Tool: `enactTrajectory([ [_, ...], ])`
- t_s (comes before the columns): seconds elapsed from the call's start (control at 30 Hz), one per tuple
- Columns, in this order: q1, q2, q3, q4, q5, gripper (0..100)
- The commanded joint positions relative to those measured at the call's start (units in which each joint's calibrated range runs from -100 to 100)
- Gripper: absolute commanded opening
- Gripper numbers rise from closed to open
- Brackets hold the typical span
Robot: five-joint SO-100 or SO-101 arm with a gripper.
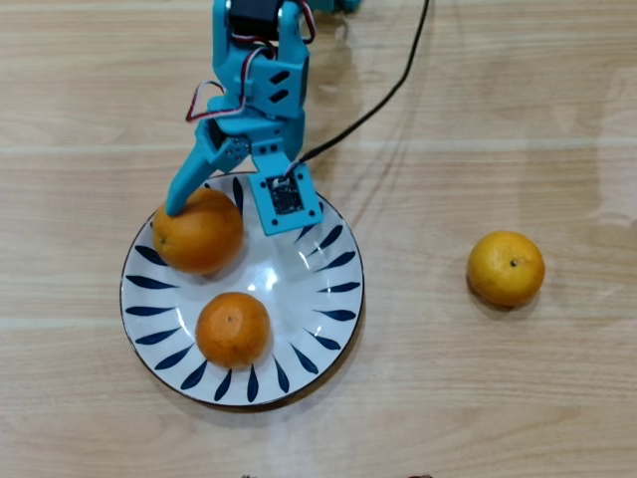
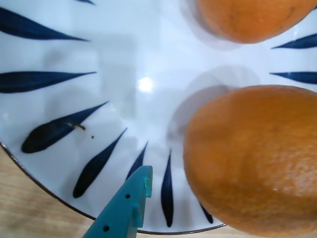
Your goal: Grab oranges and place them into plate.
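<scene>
Now, claw: your gripper [image 1: 204, 204] has a finger on the large orange [image 1: 197, 231] on the plate [image 1: 333, 299]
Handling: round, firm, prone to rolling
Hold: straddle the right-hand yellower orange [image 1: 506, 267] at its widest middle

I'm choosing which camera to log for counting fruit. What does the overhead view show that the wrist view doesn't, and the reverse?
Only the overhead view shows the yellower orange lying on the wooden table right of the plate, the arm's blue body and its black cable. Only the wrist view shows a small dark speck on the plate's glaze. Both show the plate, the large orange, the smaller orange and the gripper.
</scene>
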Motion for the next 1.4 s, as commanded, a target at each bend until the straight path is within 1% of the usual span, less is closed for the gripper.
enactTrajectory([
  [0.0,-1.24,-2.75,-0.93,-0.74,-0.65,41],
  [0.1,-2.78,-3.34,-1.66,-0.74,-0.75,41],
  [0.17,-4.95,-5.29,-2.47,-0.39,-1.85,39],
  [0.2,-6.32,-6.22,-3.10,0.38,-2.32,35],
  [0.3,-11.16,-8.50,-6.36,3.39,-3.68,20],
  [0.37,-14.79,-9.18,-8.90,6.31,-5.40,11],
  [0.47,-21.24,-9.09,-12.70,11.47,-9.64,5],
  [0.63,-31.73,-5.63,-18.77,19.97,-20.72,4],
  [0.73,-36.24,-1.65,-25.38,24.19,-24.90,4],
  [0.87,-38.10,7.73,-38.96,25.39,-25.53,4],
  [0.97,-38.10,15.68,-53.35,26.51,-25.11,5],
  [1.13,-37.13,27.60,-76.35,35.88,-24.74,5],
  [1.23,-36.24,32.08,-80.97,38.02,-24.80,5],
  [1.37,-36.08,33.93,-79.97,37.42,-25.06,5],
])
